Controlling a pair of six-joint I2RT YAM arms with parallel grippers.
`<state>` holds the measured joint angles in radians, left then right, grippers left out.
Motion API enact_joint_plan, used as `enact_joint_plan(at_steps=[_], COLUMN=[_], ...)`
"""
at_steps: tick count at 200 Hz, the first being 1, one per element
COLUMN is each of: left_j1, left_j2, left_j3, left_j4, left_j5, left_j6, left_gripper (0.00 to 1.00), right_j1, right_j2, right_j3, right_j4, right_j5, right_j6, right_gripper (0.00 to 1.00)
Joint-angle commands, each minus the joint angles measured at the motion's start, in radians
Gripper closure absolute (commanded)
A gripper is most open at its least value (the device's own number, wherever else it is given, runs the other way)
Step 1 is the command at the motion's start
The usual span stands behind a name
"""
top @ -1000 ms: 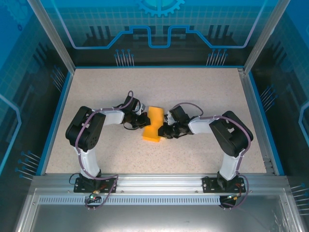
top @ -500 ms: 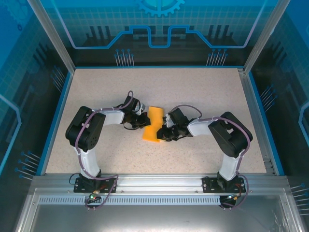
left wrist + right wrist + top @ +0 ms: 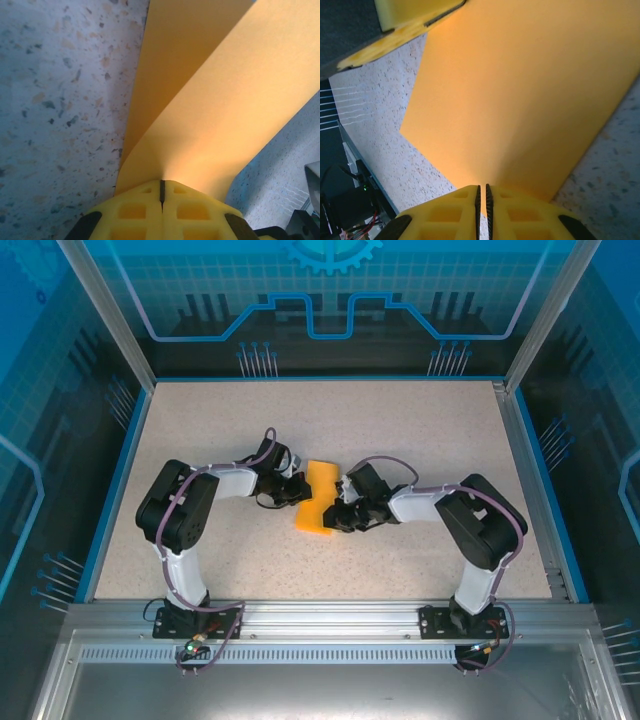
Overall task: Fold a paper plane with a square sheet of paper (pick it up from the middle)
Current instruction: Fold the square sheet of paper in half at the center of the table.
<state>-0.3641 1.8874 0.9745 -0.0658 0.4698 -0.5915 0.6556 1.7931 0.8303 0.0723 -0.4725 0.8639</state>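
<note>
The orange-yellow sheet of paper (image 3: 318,498) sits mid-table as a folded angular shape, held by my left gripper. My left gripper (image 3: 299,490) is at its left edge. In the left wrist view that gripper (image 3: 161,183) is shut on the paper (image 3: 210,100), which curves upward from the pinch. My right gripper (image 3: 339,516) is at the paper's lower right edge. In the right wrist view this gripper (image 3: 482,190) is slightly open at the paper (image 3: 520,90), with a thin slit between the pads. A yellow finger (image 3: 405,20) of the left gripper shows at the top left.
The speckled tabletop (image 3: 400,430) is bordered by a blue rim (image 3: 120,470) and an aluminium frame rail (image 3: 330,615) at the near edge. Both arm elbows rest low on either side of the paper.
My right gripper has crept slightly left and toward the near edge along the paper's lower corner. The left gripper and the paper have barely moved.
</note>
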Motion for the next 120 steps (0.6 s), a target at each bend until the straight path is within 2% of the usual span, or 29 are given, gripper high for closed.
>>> enact_joint_plan(at_steps=[1,56,120], left_j1=[-0.009,-0.009,-0.008], left_j2=[0.030,0.030,0.027], left_j3=[-0.008,-0.004,-0.004], left_j4=[-0.049,-0.051,-0.057], left_j5=[-0.003,-0.004,-0.005], left_j6=[0.031,0.033,0.033], left_gripper=[1.00,1.00,1.00], right_j1=[0.021,0.034,0.035], right_j2=[0.006,0.052,-0.028], right_j3=[-0.020,-0.059,-0.053], right_j4=[-0.003,-0.018,0.017], right_j5=[0.006,0.049,0.009], right_j6=[0.003,-0.004,0.003], right_gripper=[0.86,0.86,0.86])
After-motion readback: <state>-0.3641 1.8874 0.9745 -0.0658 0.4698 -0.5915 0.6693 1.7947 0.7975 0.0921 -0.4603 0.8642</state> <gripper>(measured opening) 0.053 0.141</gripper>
